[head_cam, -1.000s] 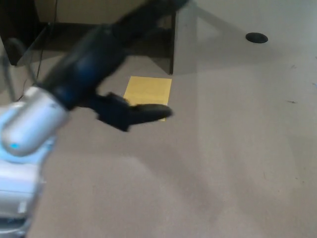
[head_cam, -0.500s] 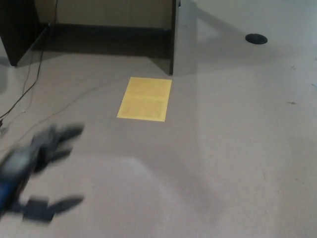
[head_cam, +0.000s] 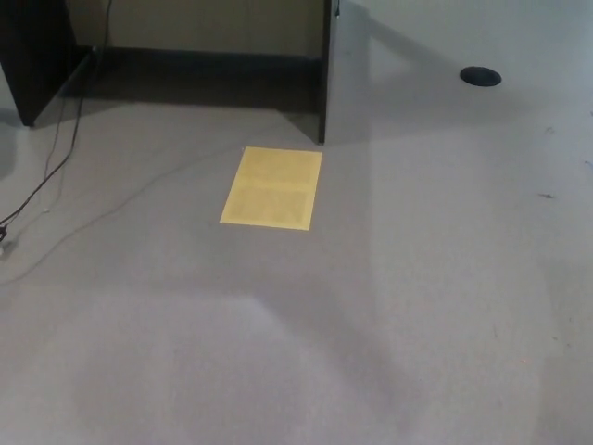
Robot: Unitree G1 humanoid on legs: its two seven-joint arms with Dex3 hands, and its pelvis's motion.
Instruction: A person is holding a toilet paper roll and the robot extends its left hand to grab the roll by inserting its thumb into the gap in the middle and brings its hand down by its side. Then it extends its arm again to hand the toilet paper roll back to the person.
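We see only grey floor, a yellow sheet lying flat at upper centre, dark furniture at top; neither robot hand, nor the toilet paper roll, shows, so grip cannot be told

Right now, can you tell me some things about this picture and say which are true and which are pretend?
1. A yellow sheet lies flat on the grey floor. True.
2. The robot's left hand is reaching out over the yellow sheet. False: no robot hand shows in the head view at all.
3. A person is holding a toilet paper roll in the picture. False: neither a person nor a roll can be seen.
4. A small dark round disc sits on the floor at the top right. True.
5. A thin cable runs along the floor on the left side. True.
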